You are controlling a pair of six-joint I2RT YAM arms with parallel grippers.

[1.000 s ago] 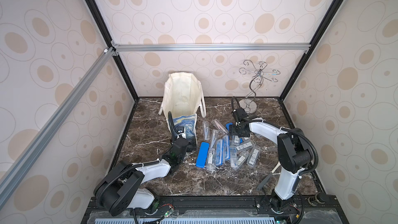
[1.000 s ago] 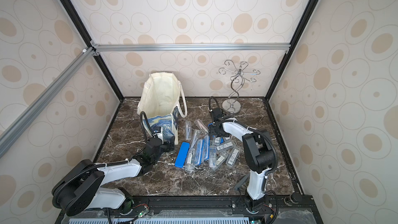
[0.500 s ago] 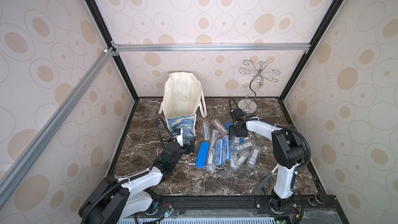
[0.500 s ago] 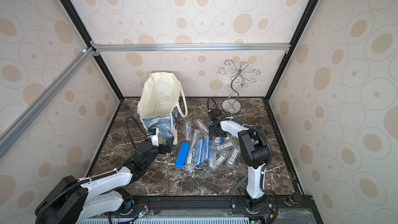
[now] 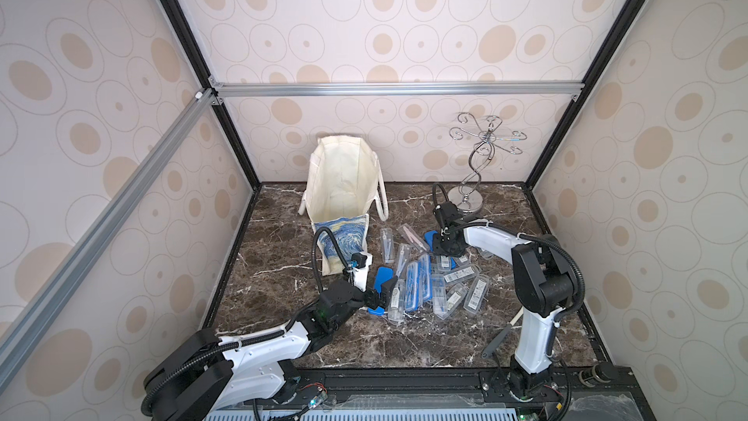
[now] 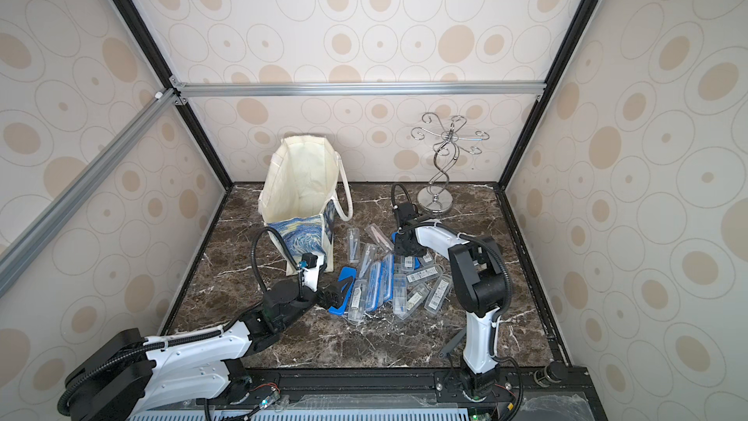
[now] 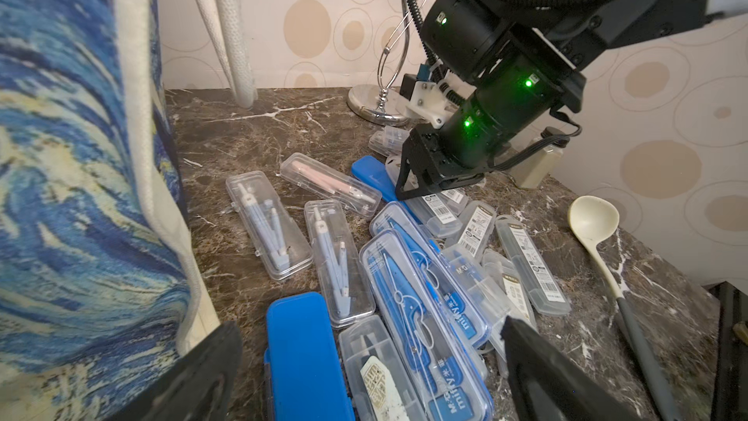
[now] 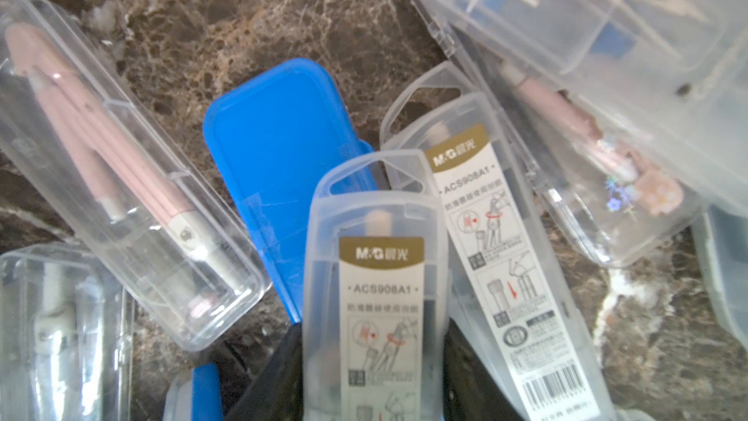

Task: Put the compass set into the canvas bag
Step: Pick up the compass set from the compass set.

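The cream canvas bag (image 5: 342, 180) stands open at the back left, its starry print facing front, and fills one side of the left wrist view (image 7: 73, 155). Several compass sets (image 5: 417, 277) in clear and blue cases lie piled on the marble beside it. My right gripper (image 5: 443, 253) is down on the pile's far end. In the right wrist view it (image 8: 372, 342) is shut on a clear labelled compass set (image 8: 380, 261), a finger pressed to each long side. My left gripper (image 5: 384, 291) hovers open over the pile's near end, with a blue case (image 7: 299, 350) below its fingers (image 7: 218, 358), untouched.
A chrome wire stand (image 5: 471, 192) rises at the back right, just behind my right arm. A cream ladle with a grey handle (image 7: 593, 224) lies on the marble near the right arm's base. Patterned walls close in three sides.
My right gripper's jaws have closed in on the clear labelled case. My left gripper has swung away from the bag's printed face, rightward over the near end of the pile.
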